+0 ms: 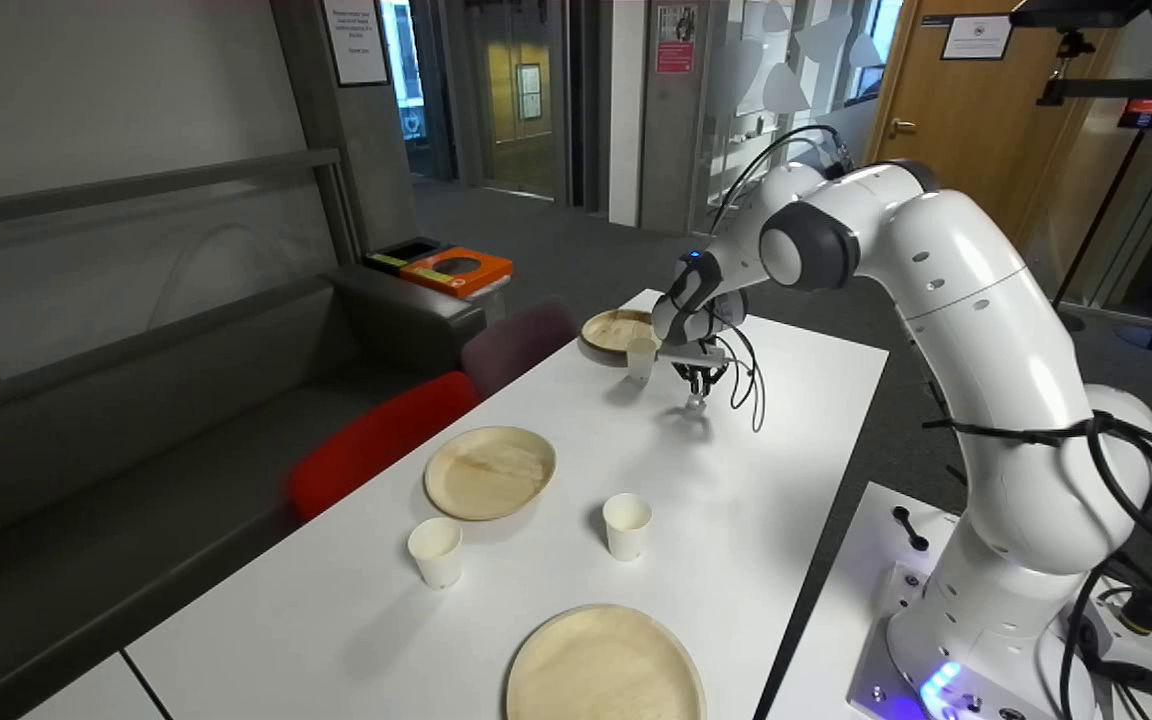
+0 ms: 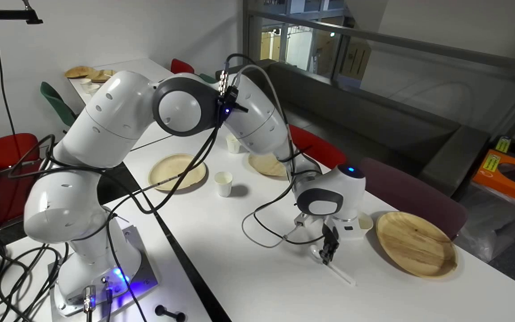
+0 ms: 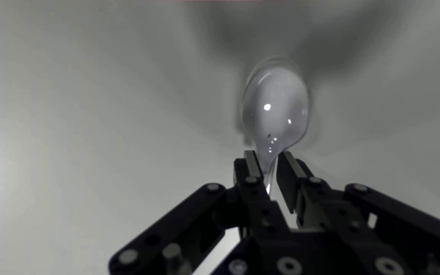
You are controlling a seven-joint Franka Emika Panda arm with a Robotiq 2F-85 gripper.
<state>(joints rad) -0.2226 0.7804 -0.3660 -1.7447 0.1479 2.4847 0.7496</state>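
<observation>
Dark sofa fills the 9 o'clock side of an exterior view; a red chair stands between it and the white counter. Wrist view: end effector comes in from 6 o'clock, fingers drawn nearly together, a clear spoon not yet pinched in the narrow gap, bowl aimed at 12. In an exterior view the spoon is low at the counter, handle toward 4 o'clock; cannot tell whether it touches. There, reckoned from the end effector: pale cup near, between 1 and 2 o'clock; wooden plate just beside that cup, close to 3. Farther along the counter, in an exterior view: lone cup at 7 o'clock from the end effector, round plate between 6 and 7, outer cup and oval plate near each other at 8.
</observation>
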